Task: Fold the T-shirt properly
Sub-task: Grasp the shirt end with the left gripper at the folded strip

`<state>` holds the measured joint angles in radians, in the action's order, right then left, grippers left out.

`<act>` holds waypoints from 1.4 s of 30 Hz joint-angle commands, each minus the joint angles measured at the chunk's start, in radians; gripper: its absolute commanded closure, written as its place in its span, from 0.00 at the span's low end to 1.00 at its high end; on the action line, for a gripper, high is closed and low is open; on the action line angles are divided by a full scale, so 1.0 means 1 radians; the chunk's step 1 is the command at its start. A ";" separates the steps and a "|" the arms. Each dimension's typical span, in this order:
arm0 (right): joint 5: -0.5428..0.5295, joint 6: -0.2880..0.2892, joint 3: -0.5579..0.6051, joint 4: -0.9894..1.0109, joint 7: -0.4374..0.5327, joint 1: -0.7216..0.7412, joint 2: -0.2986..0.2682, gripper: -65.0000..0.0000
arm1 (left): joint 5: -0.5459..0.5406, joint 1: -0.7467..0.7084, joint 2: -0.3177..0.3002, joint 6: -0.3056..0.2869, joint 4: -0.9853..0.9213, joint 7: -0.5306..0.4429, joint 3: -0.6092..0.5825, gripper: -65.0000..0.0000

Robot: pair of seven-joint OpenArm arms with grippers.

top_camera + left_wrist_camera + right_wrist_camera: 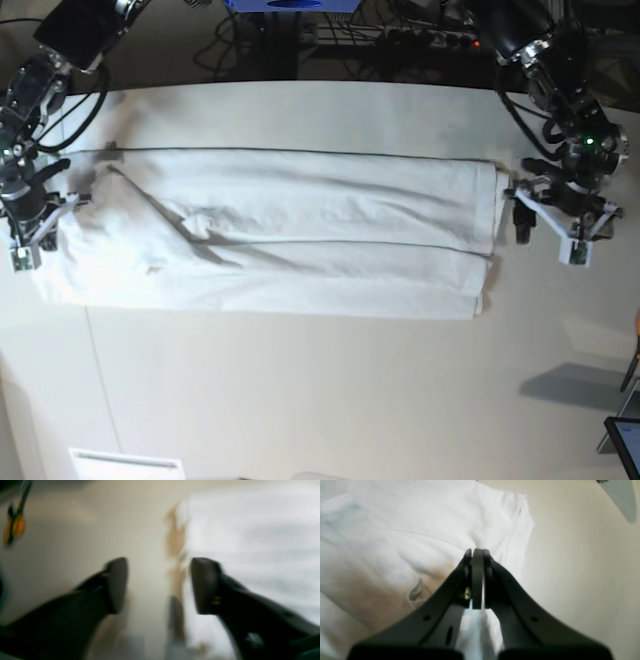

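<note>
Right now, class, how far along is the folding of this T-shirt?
Done: the T-shirt lies folded lengthwise into a long band. In hand: the right gripper is shut on cloth at one end; the left gripper is open beside the other end. Left: folding the band across.

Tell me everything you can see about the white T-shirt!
The T-shirt is plain white, soft-looking cloth, wrinkled, with hemmed edges. It lies flat on the off-white table, folded lengthwise into a long band running across it, with layered edges at one end. The right end effector is shut, pinching a bit of cloth at one end. The left end effector is open just beside the other end, not holding it.
</note>
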<state>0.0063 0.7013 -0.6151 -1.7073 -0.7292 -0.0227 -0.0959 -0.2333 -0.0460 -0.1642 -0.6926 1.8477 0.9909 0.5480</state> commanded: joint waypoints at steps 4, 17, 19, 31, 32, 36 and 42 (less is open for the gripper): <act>-0.010 -0.003 -0.002 -0.026 0.023 -0.003 -0.012 1.00 | -0.203 -0.022 -0.073 -0.006 -0.072 -0.014 0.086 0.05; -0.010 -0.003 -0.001 -0.027 0.024 -0.035 -0.009 1.00 | -0.484 -0.039 -0.107 -0.006 -0.362 -0.016 0.125 0.05; -0.010 -0.003 0.004 -0.027 0.024 -0.035 -0.009 1.00 | -0.484 -0.033 -0.105 -0.006 -0.395 -0.019 0.109 0.05; -0.010 -0.003 0.007 -0.027 0.024 -0.035 0.003 1.00 | -0.476 0.079 -0.068 -0.006 -0.606 -0.020 0.073 0.05; -0.010 -0.003 0.007 -0.027 0.024 -0.035 0.003 1.00 | -0.476 0.090 -0.056 -0.006 -0.618 -0.020 0.073 0.05; -0.010 -0.003 0.007 -0.027 0.024 -0.035 0.003 1.00 | -0.475 0.125 -0.031 -0.006 -0.658 -0.020 0.054 0.05; -0.010 -0.003 0.007 -0.027 0.024 -0.032 0.003 1.00 | -0.478 0.146 -0.016 -0.006 -0.707 -0.102 -0.067 0.18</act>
<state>0.0071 0.6994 -0.6083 -1.7145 -0.7273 -0.0692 -0.0799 -0.7586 0.1081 -0.1783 -0.7094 1.1481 0.8215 0.4847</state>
